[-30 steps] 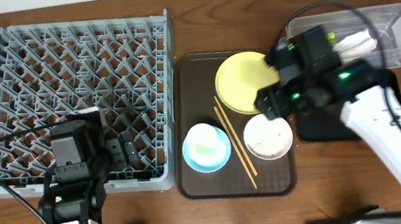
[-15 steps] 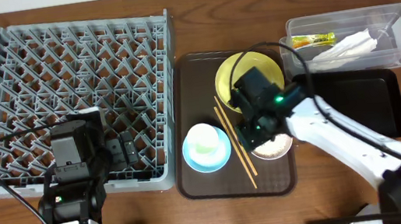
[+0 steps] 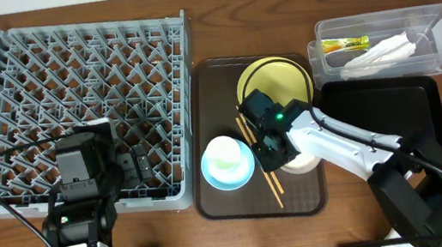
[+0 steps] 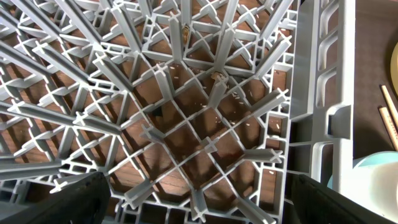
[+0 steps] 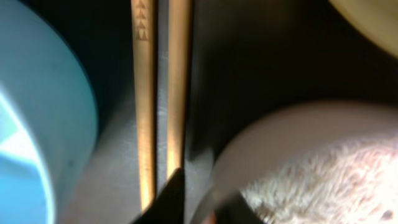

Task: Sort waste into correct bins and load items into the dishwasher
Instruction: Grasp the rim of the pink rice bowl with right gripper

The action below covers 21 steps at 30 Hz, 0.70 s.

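**Spotter:** Looking down from overhead, how tight is it?

**Operator:** Tight. My right gripper (image 3: 265, 141) reaches across the dark brown serving tray (image 3: 223, 199). It sits low between the light blue bowl (image 3: 227, 161) and the white bowl (image 3: 306, 162), over the two thin wooden chopsticks (image 3: 275, 187). The large grey plastic dish rack (image 3: 78, 92) lies to the left.

**Spotter:** Left wrist?

**Operator:** My left gripper (image 4: 199, 183) gapes wide over the rack pegs, gripping nothing.

**Spotter:** Right wrist?

**Operator:** One fingertip (image 5: 169, 199) sits beside a chopstick stamped with tiny triangles. That gripper is nearly closed.
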{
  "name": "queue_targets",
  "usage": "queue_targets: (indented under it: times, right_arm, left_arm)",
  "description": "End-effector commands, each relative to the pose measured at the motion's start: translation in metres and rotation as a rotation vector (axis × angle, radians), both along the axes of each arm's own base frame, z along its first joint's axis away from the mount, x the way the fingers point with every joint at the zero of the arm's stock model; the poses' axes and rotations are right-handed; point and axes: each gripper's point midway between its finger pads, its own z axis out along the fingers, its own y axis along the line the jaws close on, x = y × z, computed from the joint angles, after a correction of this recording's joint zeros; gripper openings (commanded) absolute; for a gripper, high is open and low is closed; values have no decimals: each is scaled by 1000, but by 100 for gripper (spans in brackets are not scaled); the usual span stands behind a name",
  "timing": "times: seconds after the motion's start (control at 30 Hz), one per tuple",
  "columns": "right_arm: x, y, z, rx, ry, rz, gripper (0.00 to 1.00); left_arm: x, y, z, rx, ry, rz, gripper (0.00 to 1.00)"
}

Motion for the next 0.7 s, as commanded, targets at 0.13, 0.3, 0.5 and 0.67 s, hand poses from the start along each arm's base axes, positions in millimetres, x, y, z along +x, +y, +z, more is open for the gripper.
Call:
queue_targets:
  times: [0.13,0.3,0.5,0.67]
  right_arm:
    - [15,-1,22,8,-76,-45,1]
    - [28,-8,48,33,-160,-76,24]
    - [24,-5,40,20,-141,-62,55]
    - [22,-1,31,9,-124,-58,54]
  left_arm:
    - [4,2,11,-3,-26,12,96]
    - [4,2,11,-3,-26,12,96]
    - [4,2,11,-4,-26,12,96]
    - [4,2,11,-3,-26,12,96]
